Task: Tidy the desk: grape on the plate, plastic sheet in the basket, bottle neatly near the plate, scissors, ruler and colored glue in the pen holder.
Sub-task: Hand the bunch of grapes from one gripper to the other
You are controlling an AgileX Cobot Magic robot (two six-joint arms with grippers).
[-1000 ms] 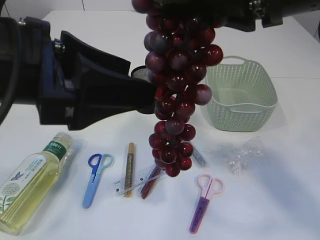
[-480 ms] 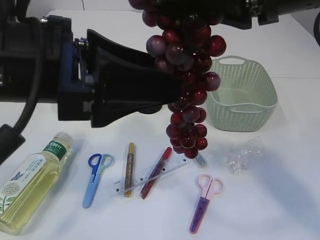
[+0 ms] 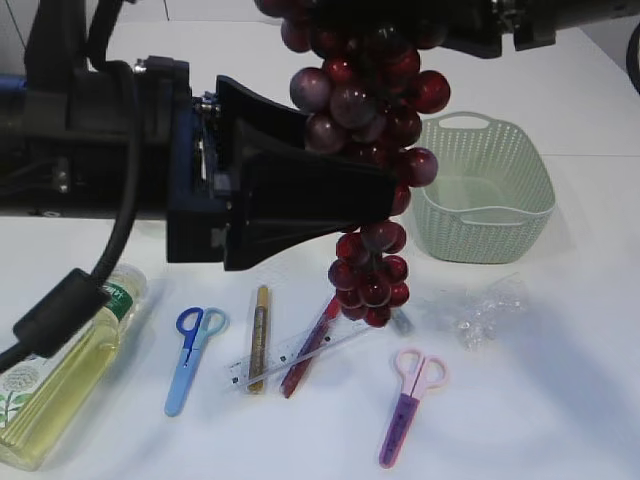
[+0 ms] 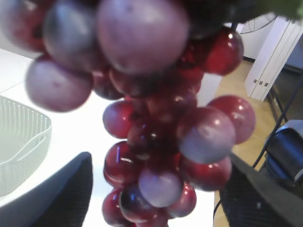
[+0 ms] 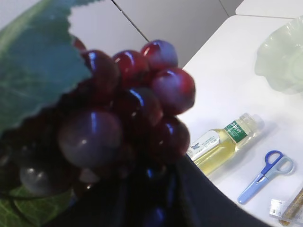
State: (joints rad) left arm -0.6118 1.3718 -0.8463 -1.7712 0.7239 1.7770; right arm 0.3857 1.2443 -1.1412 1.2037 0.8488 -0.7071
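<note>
Beside grape (image 3: 365, 150), left gripper (image 3: 385, 195) now closer

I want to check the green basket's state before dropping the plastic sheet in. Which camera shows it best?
The exterior view: the basket shows whole, upright, and looks empty. The left wrist view catches only one rim and handle at the frame edge. The right wrist view doesn't show it.

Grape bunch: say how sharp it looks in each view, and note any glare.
Exterior view: the grape bunch is fairly sharp, with small highlights on the skins. Left wrist view: the near grapes at the top are badly blurred, the lower ones clearer. Right wrist view: the bunch is soft and dark, while the bottle behind is sharper.
</note>
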